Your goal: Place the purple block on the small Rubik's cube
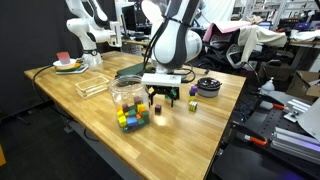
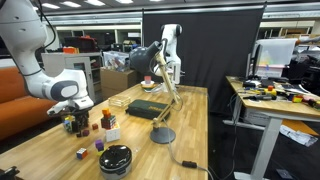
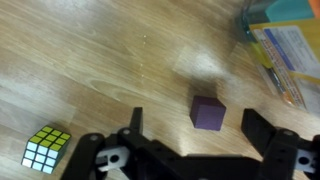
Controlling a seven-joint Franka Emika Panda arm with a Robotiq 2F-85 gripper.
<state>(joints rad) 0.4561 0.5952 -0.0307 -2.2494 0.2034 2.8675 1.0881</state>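
In the wrist view the gripper [image 3: 192, 125] is seen with its jaws spread wide and nothing held. The purple block [image 3: 207, 112] rests on the wooden table [image 3: 100, 60] in the gap between the two fingers. It is touched by neither and sits slightly nearer the finger that is farther from the small Rubik's cube [image 3: 46, 148]. No long axis is offered (the block is a cube), and its faces appear roughly square to the closing line. The small Rubik's cube lies well outside the other finger, apart from the block. A straight descent and closure is judged to be the step in hand, followed by a sideways carry past that finger.

In an exterior view the gripper [image 1: 162, 97] is seen low over the table. A clear jar [image 1: 128, 98] holding coloured blocks stands near the jaws to one side. The purple block can be picked out on the table just below the jaws.

In an exterior view the gripper [image 2: 72, 115] is shown again. A black bowl [image 2: 115, 150] stands well apart from the jaws, and its contents cannot be made out.
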